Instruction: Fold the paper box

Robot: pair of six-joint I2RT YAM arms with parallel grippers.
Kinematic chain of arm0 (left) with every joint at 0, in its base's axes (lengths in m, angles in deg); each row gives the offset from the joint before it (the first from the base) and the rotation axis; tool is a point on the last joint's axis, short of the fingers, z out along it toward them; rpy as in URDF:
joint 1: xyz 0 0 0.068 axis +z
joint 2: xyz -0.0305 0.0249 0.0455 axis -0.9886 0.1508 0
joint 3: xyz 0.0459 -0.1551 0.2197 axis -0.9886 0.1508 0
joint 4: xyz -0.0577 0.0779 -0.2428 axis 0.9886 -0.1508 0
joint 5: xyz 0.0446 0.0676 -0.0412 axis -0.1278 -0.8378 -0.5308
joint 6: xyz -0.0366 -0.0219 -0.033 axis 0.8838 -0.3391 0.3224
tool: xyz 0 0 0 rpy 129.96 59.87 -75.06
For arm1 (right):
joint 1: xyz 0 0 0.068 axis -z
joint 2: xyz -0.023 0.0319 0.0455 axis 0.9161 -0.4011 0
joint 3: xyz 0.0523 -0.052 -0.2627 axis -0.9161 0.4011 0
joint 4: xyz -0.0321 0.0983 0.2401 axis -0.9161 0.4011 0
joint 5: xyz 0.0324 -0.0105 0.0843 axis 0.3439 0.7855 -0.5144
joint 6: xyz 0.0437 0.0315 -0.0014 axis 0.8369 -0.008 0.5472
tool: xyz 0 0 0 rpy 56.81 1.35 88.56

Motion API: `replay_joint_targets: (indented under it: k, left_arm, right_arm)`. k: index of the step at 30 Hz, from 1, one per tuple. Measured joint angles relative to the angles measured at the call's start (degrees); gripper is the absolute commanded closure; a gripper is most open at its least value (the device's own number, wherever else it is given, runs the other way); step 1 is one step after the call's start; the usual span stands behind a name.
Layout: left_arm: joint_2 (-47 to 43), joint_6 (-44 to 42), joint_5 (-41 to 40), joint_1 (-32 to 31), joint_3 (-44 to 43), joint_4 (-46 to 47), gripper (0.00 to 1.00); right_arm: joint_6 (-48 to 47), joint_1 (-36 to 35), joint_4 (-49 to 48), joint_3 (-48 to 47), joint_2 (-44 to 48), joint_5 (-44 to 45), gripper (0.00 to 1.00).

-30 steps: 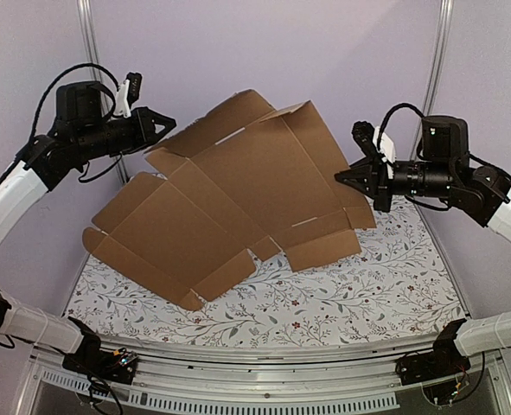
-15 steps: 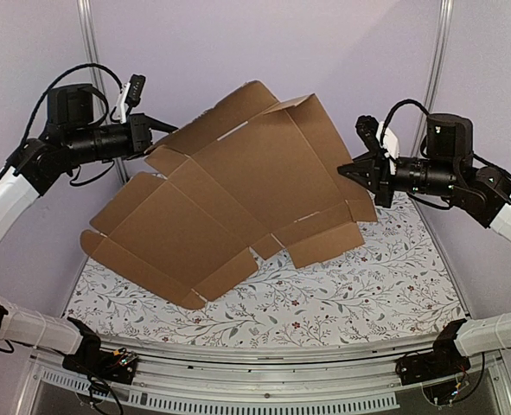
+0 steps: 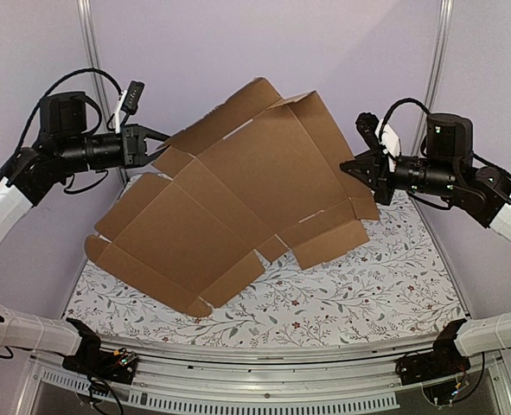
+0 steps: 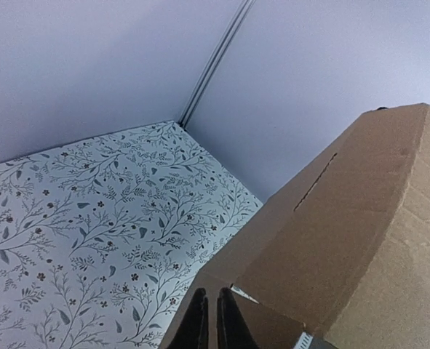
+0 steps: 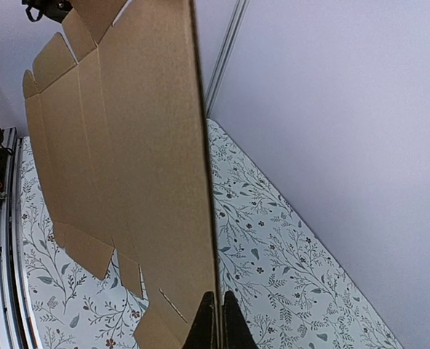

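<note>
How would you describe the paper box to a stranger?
Over the flowered table, find the paper box. It is an unfolded brown sheet with flaps, pinched by the right gripper; nothing else is brown.

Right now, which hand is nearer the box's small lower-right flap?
Right. The right hand pinches the box edge just above the flap; the left hand is near the opposite, upper-left edge.
</note>
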Motion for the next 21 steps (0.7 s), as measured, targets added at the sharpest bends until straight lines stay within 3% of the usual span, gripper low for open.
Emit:
replay_joint_targets:
  k: [21]
  left_arm:
    - [-1.8, -2.7, 3.4, -3.1, 2.9, 1.7, 0.94]
  right_arm:
    - [8.2, 0.0, 1.1, -5.7, -4.4, 2.6, 1.00]
